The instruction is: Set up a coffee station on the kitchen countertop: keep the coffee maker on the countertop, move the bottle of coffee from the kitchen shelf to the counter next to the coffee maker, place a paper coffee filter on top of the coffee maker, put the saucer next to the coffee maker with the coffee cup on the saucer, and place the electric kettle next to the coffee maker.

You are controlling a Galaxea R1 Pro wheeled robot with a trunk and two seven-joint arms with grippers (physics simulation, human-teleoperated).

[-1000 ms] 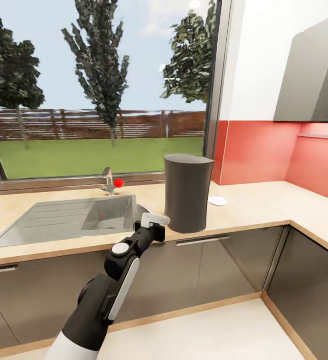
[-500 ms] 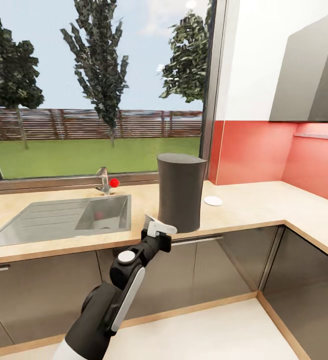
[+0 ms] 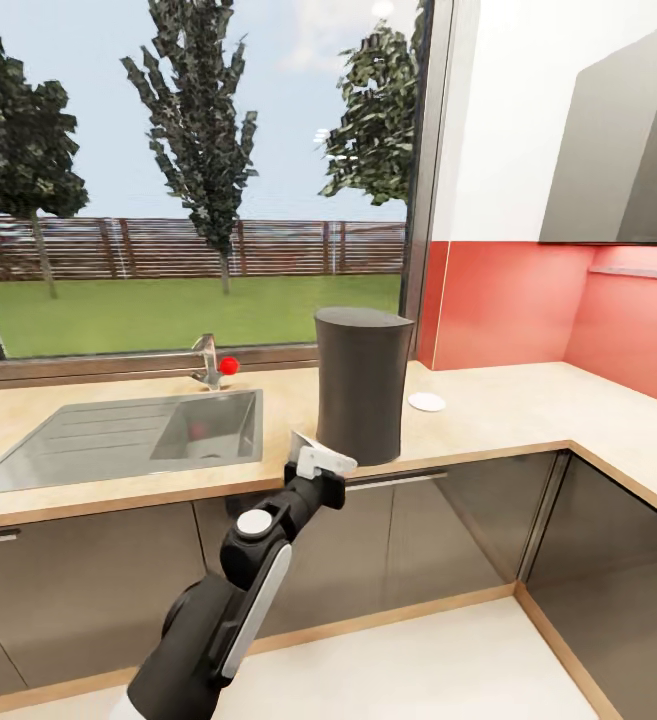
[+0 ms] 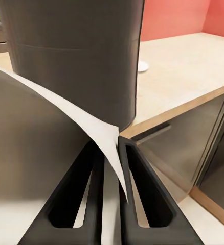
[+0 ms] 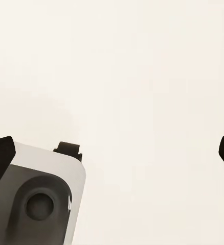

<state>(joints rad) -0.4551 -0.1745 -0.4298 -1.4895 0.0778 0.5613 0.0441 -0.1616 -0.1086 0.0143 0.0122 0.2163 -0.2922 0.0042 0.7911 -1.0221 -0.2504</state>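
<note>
We're on the filter step. Nearest to us, our left gripper (image 3: 313,458) is hanging just in front of the counter edge, its two dark fingers (image 4: 94,184) pressed together on the thin white paper coffee filter (image 4: 76,109); in the left wrist view the sheet is fanning out from between them as a curved, floppy cone wall. In the head view the filter is showing as a small white flap at the gripper tip, low against the base of the machine.

Just beyond it, the tall charcoal-grey coffee maker with the smooth curved back (image 3: 360,398) is standing upright on the long pale beige wood-look countertop (image 3: 508,405), near the front edge, just beside the steel sink (image 3: 118,435). Its flat top is sitting well above the gripper.

Our judgement: the next move is calling for a lift of the left arm above the maker's top, a short reach forward, then a release with the filter centred there. Risk: the paper is light and bendy, so it may be catching on the maker's side during the lift or sliding off on release.

Farther back, a small flat round white saucer (image 3: 426,402) is lying on the countertop just beside the maker, with no cup on it yet.

Right gripper: the right wrist view is giving us a pale blank surface and dark tips at the edges, so we can't tell whether its fingers are apart or together.
</note>
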